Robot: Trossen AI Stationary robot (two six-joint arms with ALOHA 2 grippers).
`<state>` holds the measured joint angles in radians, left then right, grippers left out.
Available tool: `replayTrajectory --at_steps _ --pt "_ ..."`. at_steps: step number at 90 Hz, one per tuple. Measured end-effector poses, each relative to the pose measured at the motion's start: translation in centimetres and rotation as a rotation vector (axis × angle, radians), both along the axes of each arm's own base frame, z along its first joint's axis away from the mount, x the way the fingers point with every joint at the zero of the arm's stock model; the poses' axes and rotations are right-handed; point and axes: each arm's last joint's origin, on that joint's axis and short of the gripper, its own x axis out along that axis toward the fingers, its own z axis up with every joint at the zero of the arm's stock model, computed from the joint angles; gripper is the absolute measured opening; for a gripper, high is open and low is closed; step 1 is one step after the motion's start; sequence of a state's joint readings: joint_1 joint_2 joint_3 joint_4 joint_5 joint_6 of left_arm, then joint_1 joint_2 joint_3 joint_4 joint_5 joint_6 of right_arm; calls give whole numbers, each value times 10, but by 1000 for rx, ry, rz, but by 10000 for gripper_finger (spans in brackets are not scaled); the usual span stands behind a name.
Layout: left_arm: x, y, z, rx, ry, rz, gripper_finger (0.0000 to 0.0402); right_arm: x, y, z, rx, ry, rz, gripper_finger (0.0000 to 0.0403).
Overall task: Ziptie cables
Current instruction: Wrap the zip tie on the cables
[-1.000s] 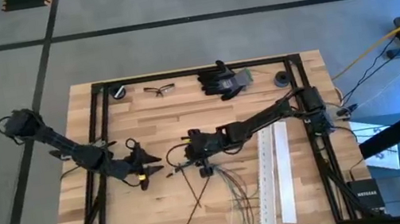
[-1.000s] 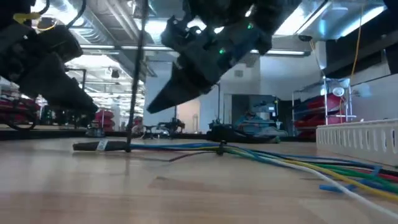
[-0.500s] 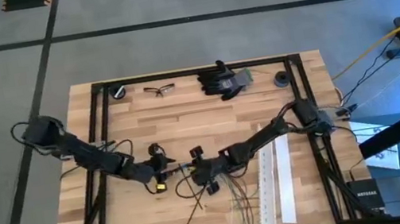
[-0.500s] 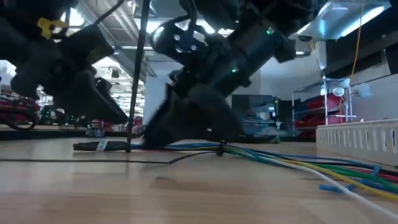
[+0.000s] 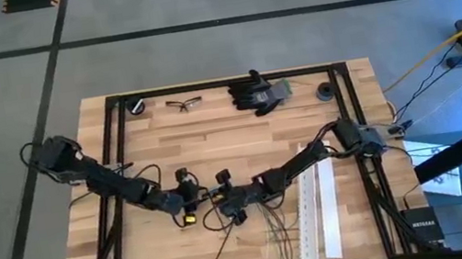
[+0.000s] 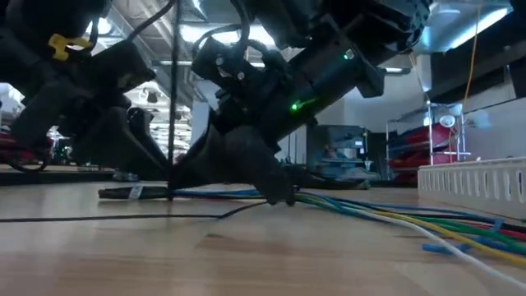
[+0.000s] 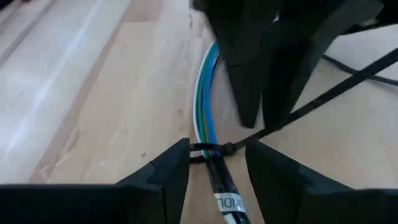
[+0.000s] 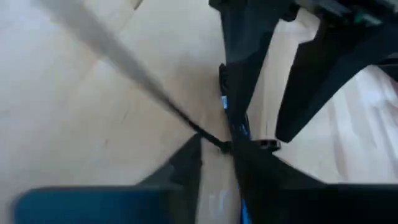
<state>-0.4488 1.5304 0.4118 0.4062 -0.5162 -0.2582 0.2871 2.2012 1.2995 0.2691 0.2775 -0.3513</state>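
The cables (image 5: 270, 226) lie fanned out on the wooden table, gathered at one end into a bundle with a black labelled sheath (image 7: 222, 186). A black zip tie (image 7: 211, 148) loops the bundle beside the sheath. Its tail (image 6: 173, 99) stands up from the table. My left gripper (image 7: 217, 168) is low over the table and open, one finger on each side of the sheath. My right gripper (image 8: 217, 158) faces it with a narrow gap between its tips, which stand beside the zip tie's head (image 8: 224, 146).
One white slotted strip and one plain white strip lie to the right of the cables. Black gloves (image 5: 258, 93) and safety glasses (image 5: 185, 104) sit near the far edge. A black frame (image 5: 116, 138) runs along the table's sides.
My left gripper has gone toward the table's right edge and down to the bundle's sheathed end. My right gripper has moved toward the near edge and down to the zip tie. The two now stand tip to tip over the bundle. The zip tie's tail has tipped slightly.
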Motion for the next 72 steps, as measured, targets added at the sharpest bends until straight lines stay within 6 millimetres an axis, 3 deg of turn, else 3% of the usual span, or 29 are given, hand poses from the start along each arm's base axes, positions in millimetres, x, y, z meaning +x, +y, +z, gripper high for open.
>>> replayTrajectory --at_steps 12,24,50,60,72 --pt "1 -2 4 13 -5 -17 143 0 2 27 138 -60 4 12" --pt "3 -9 22 33 -22 -59 143 2 -9 48 269 -104 -50 3" --pt "-5 -8 23 21 49 -15 143 -5 -22 33 427 89 -131 10" --pt "-7 -6 20 37 78 17 143 -6 -21 31 378 115 -56 41" --pt "-9 -5 18 58 102 25 143 -4 -5 16 265 82 49 97"
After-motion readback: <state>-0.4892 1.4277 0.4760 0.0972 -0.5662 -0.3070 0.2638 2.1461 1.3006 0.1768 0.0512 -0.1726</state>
